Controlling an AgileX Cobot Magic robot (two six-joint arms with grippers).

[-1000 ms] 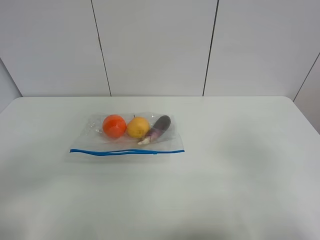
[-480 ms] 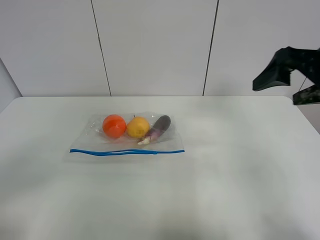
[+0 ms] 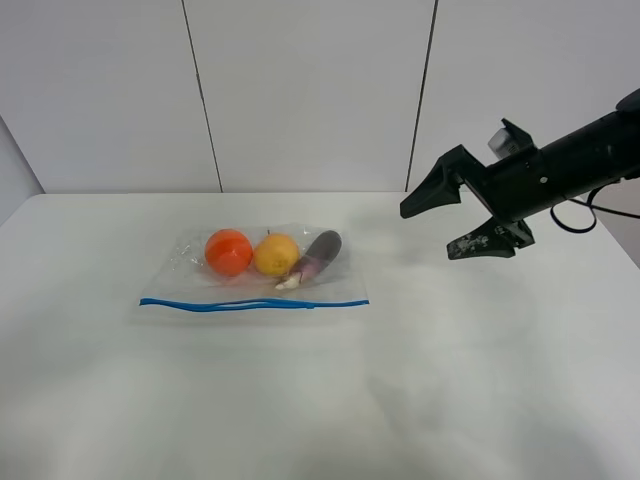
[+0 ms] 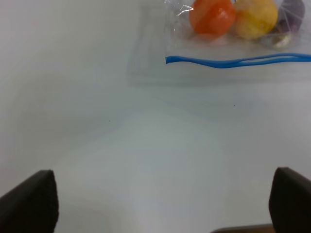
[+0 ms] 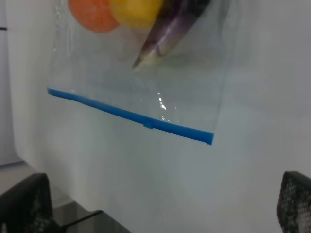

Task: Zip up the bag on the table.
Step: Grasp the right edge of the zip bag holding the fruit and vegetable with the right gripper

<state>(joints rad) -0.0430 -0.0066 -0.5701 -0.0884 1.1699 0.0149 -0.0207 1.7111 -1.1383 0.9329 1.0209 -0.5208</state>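
Observation:
The bag (image 3: 262, 282) lies flat on the left half of the table (image 3: 450, 380), with an orange fruit, a yellow fruit and a purple eggplant inside. Its blue zipper strip (image 3: 255, 303) runs along the near edge and splits into two lines over part of its length. My right gripper (image 3: 427, 233) hovers open above the table, to the right of the bag and apart from it. The right wrist view shows the bag (image 5: 141, 73) beyond the open fingers (image 5: 24, 204). My left gripper (image 4: 160, 204) is open and empty, short of the bag's (image 4: 228, 29) left end.
White wall panels stand behind the table's far edge. The table's right edge (image 3: 610, 230) lies beneath the right arm (image 3: 570, 160). Bare tabletop surrounds the bag on all sides.
The right arm has come into the exterior view from the right and swung left and down toward the bag. The bag has not moved.

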